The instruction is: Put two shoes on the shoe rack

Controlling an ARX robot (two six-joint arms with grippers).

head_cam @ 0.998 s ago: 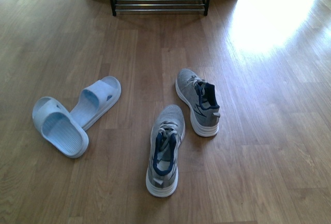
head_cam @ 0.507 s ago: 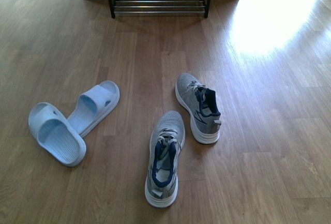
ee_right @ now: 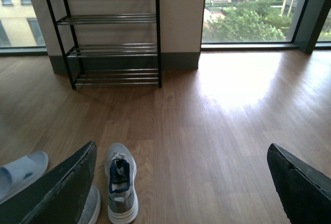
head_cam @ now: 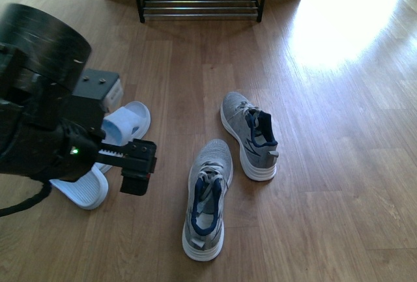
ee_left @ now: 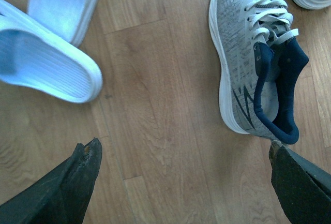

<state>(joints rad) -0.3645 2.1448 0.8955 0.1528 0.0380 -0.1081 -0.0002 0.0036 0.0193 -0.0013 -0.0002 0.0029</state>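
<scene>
Counted: two grey knit sneakers, near sneaker (head_cam: pixel 207 197) and far sneaker (head_cam: pixel 249 132); two pale blue slides, near slide (head_cam: pixel 85 192) and far slide (head_cam: pixel 130 119); one black shoe rack (head_cam: pixel 199 10) with four tiers of chrome rods, seen in the right wrist view (ee_right: pixel 111 53) with its top cut off.

All four shoes are laid on the wooden floor (head_cam: pixel 326 165), well apart from the rack at the far wall. No shoe is on the rack.

Left end effector (ee_left: pixel 183 149): fingers spread wide, nothing gripped. It is held above the floor. In the left wrist view the near sneaker (ee_left: pixel 248 53) is seen just beyond one fingertip and a slide (ee_left: pixel 46 69) beyond the other, neither touched.

Right end effector (ee_right: pixel 181 146): fingers spread wide, nothing held, pointed toward the rack.

Change from 0.5 s ago: the left arm (head_cam: pixel 45 99) has entered the front view at left, and both slides are now partly covered. Shoe positions are unchanged.
</scene>
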